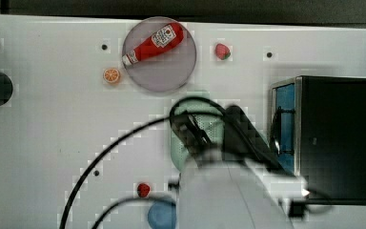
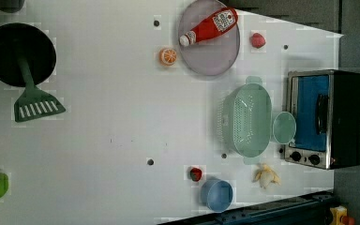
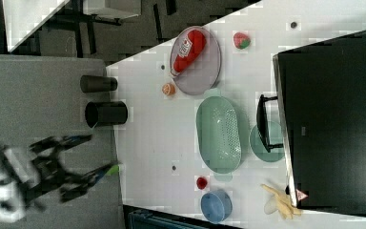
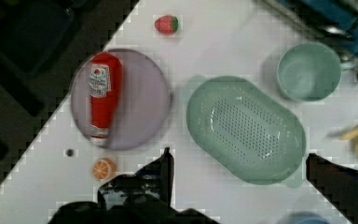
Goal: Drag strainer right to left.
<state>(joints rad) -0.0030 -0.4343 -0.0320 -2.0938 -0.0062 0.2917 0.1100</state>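
Wrist view: gripper [image 4: 237, 161] spread wide, empty, above strainer [image 4: 245, 127].
Strainer sits beside toaster oven [image 2: 326, 117], untouched; approach step. Next: descend, hook the rim, then drag.

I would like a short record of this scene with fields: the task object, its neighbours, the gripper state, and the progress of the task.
task object: strainer, pale green, oblong, upright on the white table
beside it: teal bowl between strainer and toaster oven
plate: grey plate with ketchup bottle lying on it
small items: orange slice, strawberry, blue bowl, banana
gripper: gripper open, above the strainer, holding nothing
progress: strainer close to the toaster oven, not yet gripped
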